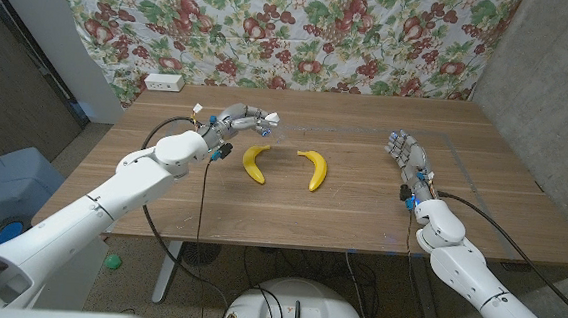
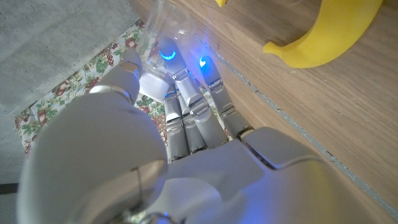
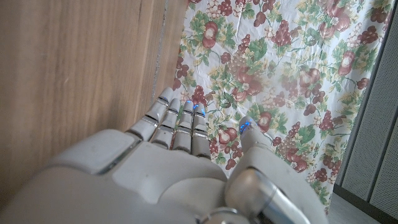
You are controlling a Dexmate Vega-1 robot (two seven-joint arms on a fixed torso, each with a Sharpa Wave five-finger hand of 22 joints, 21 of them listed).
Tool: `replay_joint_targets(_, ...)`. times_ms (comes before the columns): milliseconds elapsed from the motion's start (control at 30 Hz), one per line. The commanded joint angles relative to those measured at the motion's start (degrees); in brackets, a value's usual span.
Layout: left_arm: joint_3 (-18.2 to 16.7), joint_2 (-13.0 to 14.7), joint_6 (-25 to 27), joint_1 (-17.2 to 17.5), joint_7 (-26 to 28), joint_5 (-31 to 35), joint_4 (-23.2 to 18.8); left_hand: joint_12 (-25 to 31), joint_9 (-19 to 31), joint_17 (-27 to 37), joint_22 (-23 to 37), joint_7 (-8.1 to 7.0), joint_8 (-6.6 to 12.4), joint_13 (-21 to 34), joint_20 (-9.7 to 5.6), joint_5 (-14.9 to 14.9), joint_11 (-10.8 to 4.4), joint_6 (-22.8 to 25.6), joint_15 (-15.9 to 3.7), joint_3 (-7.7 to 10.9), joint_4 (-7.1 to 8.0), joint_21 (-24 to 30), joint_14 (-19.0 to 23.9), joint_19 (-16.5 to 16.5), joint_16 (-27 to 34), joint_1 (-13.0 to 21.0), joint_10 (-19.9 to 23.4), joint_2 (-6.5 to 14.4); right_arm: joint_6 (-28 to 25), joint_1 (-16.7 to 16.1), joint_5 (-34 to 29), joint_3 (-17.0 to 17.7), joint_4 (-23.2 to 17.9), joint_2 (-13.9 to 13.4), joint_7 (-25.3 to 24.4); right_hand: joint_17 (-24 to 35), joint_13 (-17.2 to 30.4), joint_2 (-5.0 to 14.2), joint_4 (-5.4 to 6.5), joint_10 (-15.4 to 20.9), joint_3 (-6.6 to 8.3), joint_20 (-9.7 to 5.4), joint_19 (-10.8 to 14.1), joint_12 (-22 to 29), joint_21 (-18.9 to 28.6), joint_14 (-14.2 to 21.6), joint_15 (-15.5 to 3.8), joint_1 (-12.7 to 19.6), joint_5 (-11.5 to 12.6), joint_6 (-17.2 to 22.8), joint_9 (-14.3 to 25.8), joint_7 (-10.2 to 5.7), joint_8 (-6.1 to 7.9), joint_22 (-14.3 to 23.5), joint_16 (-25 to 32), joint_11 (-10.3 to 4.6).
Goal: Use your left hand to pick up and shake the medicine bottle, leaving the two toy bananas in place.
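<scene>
While the left hand hangs above the tabletop's middle, toward the far edge, its fingers are wrapped round the medicine bottle, and the bottle is up off the wood. From the head view the white end and part of the clear body of the bottle poke out past the fingers; the rest is covered by the hand. The left wrist view catches clear plastic between thumb and fingers, lit blue by the fingertip lights, but what is inside the bottle cannot be made out, and its top is cut off by the frame.

2 toy bananas lie on the tabletop near its middle: the left banana just below the raised hand, the right banana beside it, the pair apart from each other and from the bottle. In the left wrist view 1 banana shows large and another is only a yellow sliver at the frame's edge.

Over by the tabletop's right edge, the right hand has its fingers straight, close together and holding nothing. A white box sits at the far left corner, against the floral cloth.
</scene>
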Motion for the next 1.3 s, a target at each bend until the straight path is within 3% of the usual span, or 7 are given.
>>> replay_joint_targets(33, 1.03, 2.16, 0.65, -1.22, -0.82, -0.72, -0.46, 0.39, 5.27, 0.31, 0.12, -3.48, -0.03, 17.24, -7.59, 0.22, -10.45, 9.14, -0.4, 1.27, 0.61, 0.58, 0.46, -0.39, -0.12, 7.51, 16.29, 7.68, 0.3, -0.11, -0.04, 0.05, -0.07, 0.08, -0.09, 0.07, 0.05, -0.48, -0.05, 0.55, -0.3, -0.11, 0.42, -0.17, -0.28, 0.49, 0.23, -0.18, 0.26, 0.21, 0.09, 0.11, 0.05, 0.04, -0.11, 0.13)
replay_joint_targets(300, -1.14, -1.04, -8.69, 2.71, 4.44, 0.07, 1.55, 0.35, 5.27, 0.39, 0.1, -3.48, -0.16, 17.33, -7.58, 0.22, -10.47, 9.13, -0.39, 1.31, 0.62, 0.76, 0.5, -0.48, -0.23, 7.5, 16.3, 7.65, 0.33, -0.06, -0.11, -0.01, 0.0, 0.08, 0.0, 0.05, 0.04, -0.51, -0.05, 0.53, -0.32, -0.1, 0.5, -0.19, -0.47, 0.5, 0.27, -0.2, 0.25, 0.19, 0.09, 0.07, 0.04, 0.05, -0.16, 0.15)
replay_joint_targets(533, -3.01, -6.49, -19.77, 6.08, 10.71, 2.13, 4.96, 0.38, 5.26, 0.53, 0.07, -3.45, -0.2, 17.49, -7.54, 0.24, -10.49, 9.42, -0.38, 1.35, 0.64, 0.95, 0.63, -0.61, -0.3, 7.48, 16.44, 7.63, 0.27, -0.2, -0.07, 0.05, -0.16, 0.16, -0.27, 0.04, 0.04, -0.55, -0.04, 0.48, -0.35, -0.08, 0.55, -0.21, -0.6, 0.48, 0.28, -0.23, 0.24, 0.14, 0.09, 0.11, 0.03, 0.05, -0.2, 0.17)
replay_joint_targets(733, -4.06, -10.64, -25.81, 7.7, 15.29, 4.04, 7.09, 0.36, 5.26, 0.54, 0.06, -3.44, -0.28, 17.52, -7.54, 0.26, -10.44, 9.51, -0.38, 1.38, 0.65, 1.09, 0.65, -0.72, -0.45, 7.46, 16.62, 7.59, 0.39, -0.12, -0.12, 0.0, -0.01, 0.17, -0.1, 0.03, 0.04, -0.57, -0.02, 0.53, -0.38, -0.05, 0.57, -0.19, -0.76, 0.53, 0.32, -0.26, 0.24, 0.16, 0.09, 0.1, 0.04, 0.05, -0.22, 0.24)
replay_joint_targets(1067, -5.05, -14.85, -30.96, 8.73, 19.12, 6.26, 9.2, 0.17, 5.25, 0.73, 0.04, -3.54, -0.41, 17.44, -7.55, 0.29, -10.43, 9.57, -0.38, 1.43, 0.61, 1.29, 0.79, -0.85, -0.49, 7.5, 16.62, 7.51, 0.07, 0.39, -0.17, -0.13, 0.13, 0.16, -0.02, 0.02, 0.04, -0.57, -0.01, 0.51, -0.4, -0.05, 0.65, -0.21, -0.91, 0.49, 0.31, -0.3, 0.24, 0.16, 0.09, 0.15, 0.04, 0.06, -0.28, 0.19)
replay_joint_targets(1300, -5.29, -15.06, -30.11, 8.65, 18.92, 6.53, 9.01, 0.1, 5.25, 0.67, 0.04, -3.54, -0.54, 17.58, -7.52, 0.3, -10.66, 9.51, -0.38, 1.45, 0.62, 1.48, 0.77, -0.91, -0.71, 7.52, 16.56, 7.46, 0.07, 0.48, -0.28, -0.15, 0.23, 0.13, -0.05, 0.01, 0.04, -0.57, 0.0, 0.55, -0.43, -0.03, 0.7, -0.2, -1.06, 0.53, 0.29, -0.32, 0.23, 0.13, 0.08, 0.16, 0.03, 0.06, -0.3, 0.17)
